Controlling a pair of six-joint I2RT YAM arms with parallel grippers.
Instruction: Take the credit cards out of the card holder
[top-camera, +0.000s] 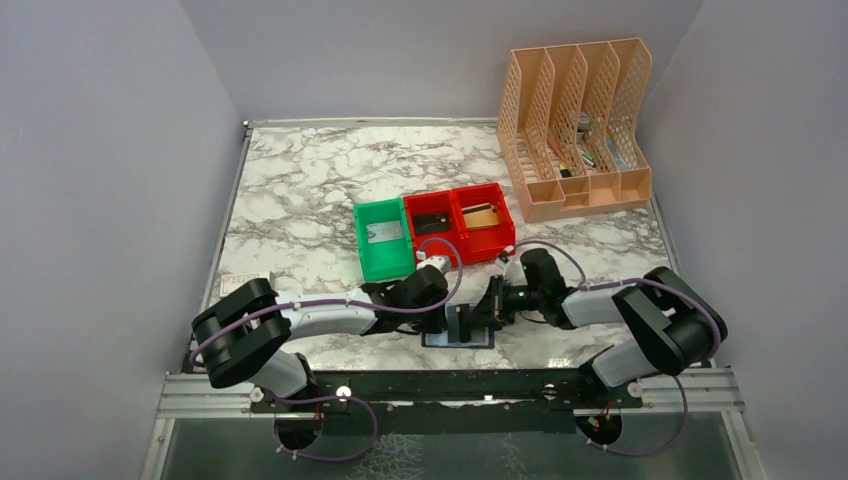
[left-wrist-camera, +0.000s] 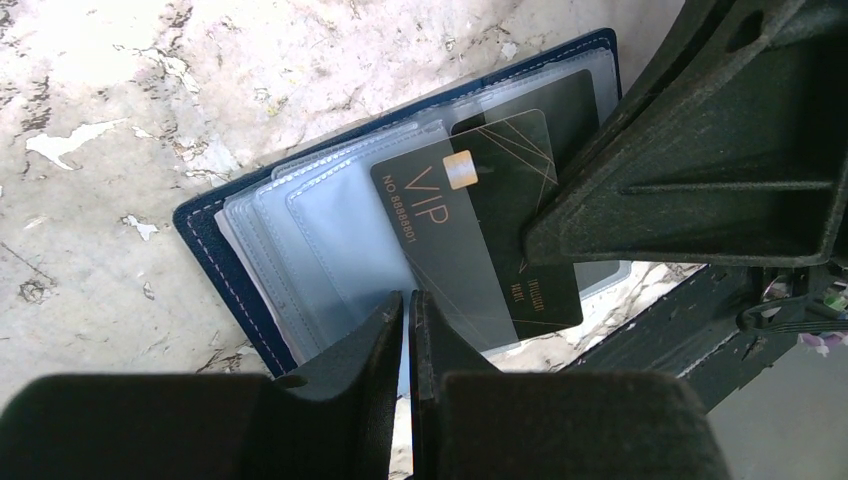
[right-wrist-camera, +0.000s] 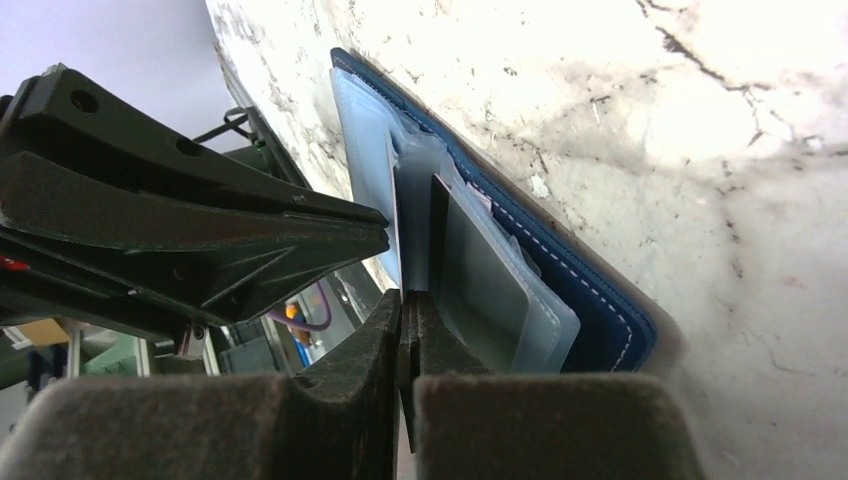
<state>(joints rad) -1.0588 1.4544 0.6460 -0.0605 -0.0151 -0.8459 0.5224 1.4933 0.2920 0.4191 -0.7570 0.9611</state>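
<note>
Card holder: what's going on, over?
Left tool pinched shut on clear sleeves, right tool on the VIP card. Card holder open on marble table, VIP card not yet out. Nothing else in the way.

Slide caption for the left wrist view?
Left gripper, closed, at the clear sleeves of the open navy card holder; right gripper over the black cards.

We see an open navy-blue stitched card holder (left-wrist-camera: 200, 235) on the white marble tabletop (left-wrist-camera: 120, 120), its clear plastic sleeves (left-wrist-camera: 320, 230) fanned out. A black VIP card with gold chip (left-wrist-camera: 440, 220) sits centre frame, a second black card (left-wrist-camera: 565, 110) behind it. The left gripper (left-wrist-camera: 405, 320), bottom centre, nips a sleeve edge. The right gripper's black finger (left-wrist-camera: 680, 180) overlaps the second black card at right.
</note>
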